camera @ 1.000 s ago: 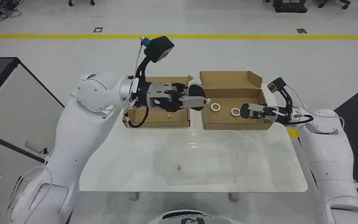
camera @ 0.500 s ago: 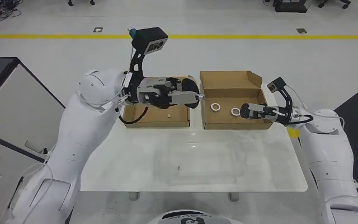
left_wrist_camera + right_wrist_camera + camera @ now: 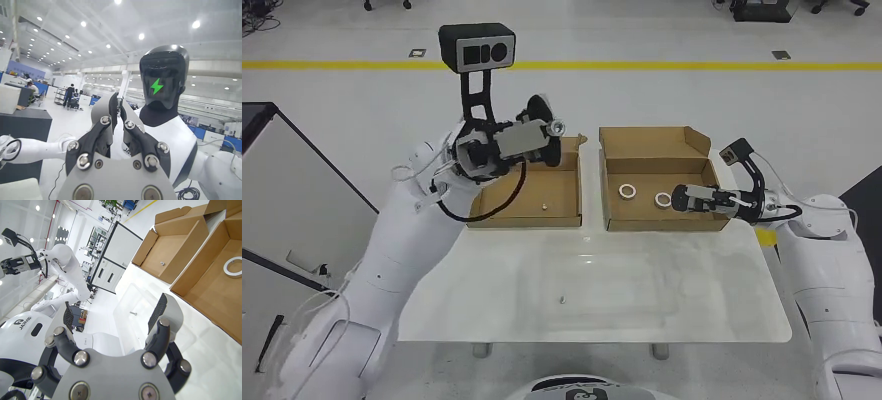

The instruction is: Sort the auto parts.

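Our left gripper (image 3: 117,108) pinches a small bolt (image 3: 119,101) tight, high above the left box (image 3: 562,190) at the table's (image 3: 722,290) far edge, probably to check it before sorting. A second bolt (image 3: 562,297) waits near the front edge. Our right gripper (image 3: 115,301) hangs wide open and empty over the right box (image 3: 692,175), beside the rings (image 3: 626,190)

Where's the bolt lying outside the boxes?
Top view: the bolt lies in the clear tray, just robot-side of the left cardboard box.
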Tool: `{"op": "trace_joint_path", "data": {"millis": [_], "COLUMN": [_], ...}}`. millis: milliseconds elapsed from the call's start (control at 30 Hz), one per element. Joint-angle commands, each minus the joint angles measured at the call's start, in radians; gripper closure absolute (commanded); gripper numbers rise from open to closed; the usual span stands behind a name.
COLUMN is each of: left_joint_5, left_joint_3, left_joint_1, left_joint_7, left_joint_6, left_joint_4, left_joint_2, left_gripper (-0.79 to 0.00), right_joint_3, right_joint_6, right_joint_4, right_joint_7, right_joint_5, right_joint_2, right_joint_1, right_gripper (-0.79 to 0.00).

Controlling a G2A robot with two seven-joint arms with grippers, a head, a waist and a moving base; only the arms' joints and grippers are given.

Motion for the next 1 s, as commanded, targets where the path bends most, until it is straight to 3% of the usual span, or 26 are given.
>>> {"op": "trace_joint_path", "data": {"millis": [0, 300, 533, 800, 967], "left_joint_5": [-0.039, -0.126, 0.023, 0.243, 0.181], "left_joint_3": [-0.005, -0.067, -0.117, -0.151, -0.141], "left_joint_1": [0.009, 0.066, 0.089, 0.086, 0.091], "left_joint_7": [-0.005, -0.044, -0.06, -0.06, -0.052], "left_joint_6": [0.009, 0.048, 0.065, 0.065, 0.056], "left_joint_4": [-0.029, -0.088, -0.059, -0.054, -0.078], "left_joint_2": [-0.007, -0.046, -0.064, -0.062, -0.066], "left_gripper": [0.0, 0.0, 0.0, 0.0, 0.0], "right_joint_3": [0.0, 0.0, 0.0, 0.0, 0.0], "right_joint_6": [0.0, 0.0, 0.0, 0.0, 0.0], "right_joint_4": [0.0, 0.0, 0.0, 0.0, 0.0], "right_joint_7": [0.0, 0.0, 0.0, 0.0, 0.0], "right_joint_5": [0.0, 0.0, 0.0, 0.0, 0.0], "right_joint_2": [0.0, 0.0, 0.0, 0.0, 0.0], "right_joint_1": [0.0, 0.0, 0.0, 0.0, 0.0], "right_gripper": [-0.785, -0.785, -0.785, -0.785, -0.785]}}
